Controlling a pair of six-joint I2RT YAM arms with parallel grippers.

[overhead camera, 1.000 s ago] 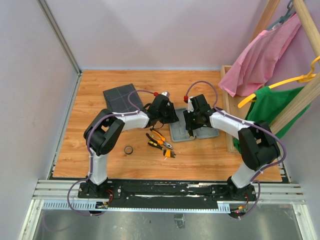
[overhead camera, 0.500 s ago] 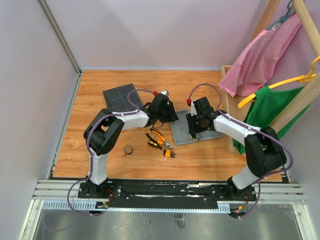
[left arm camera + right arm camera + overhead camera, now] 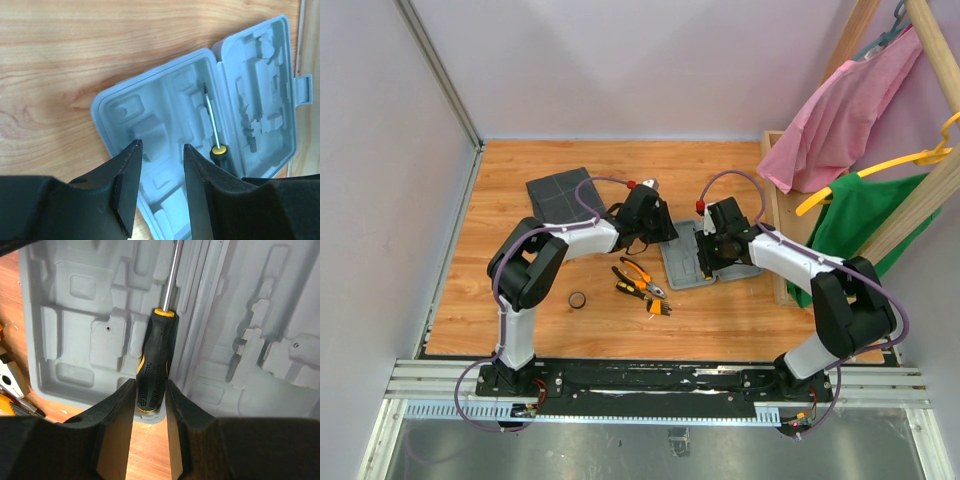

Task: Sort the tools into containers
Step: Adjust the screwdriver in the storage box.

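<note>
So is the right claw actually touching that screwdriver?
Touching. In the right wrist view the right claw closes on the screwdriver handle, with no gap on either side.

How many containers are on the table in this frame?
1. The open light-grey case lies right of centre, with a screwdriver inside it. The dark grey mat lies flat at the far left of the table. No other container is visible.

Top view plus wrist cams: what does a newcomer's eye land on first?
The open light-grey case in the middle of the table draws the eye first. In the right wrist view the right gripper pinches the handle of a black-and-yellow screwdriver lying along the case's hinge, while the left gripper hovers open and empty above. Loose orange-handled pliers lie just left of the case.
</note>
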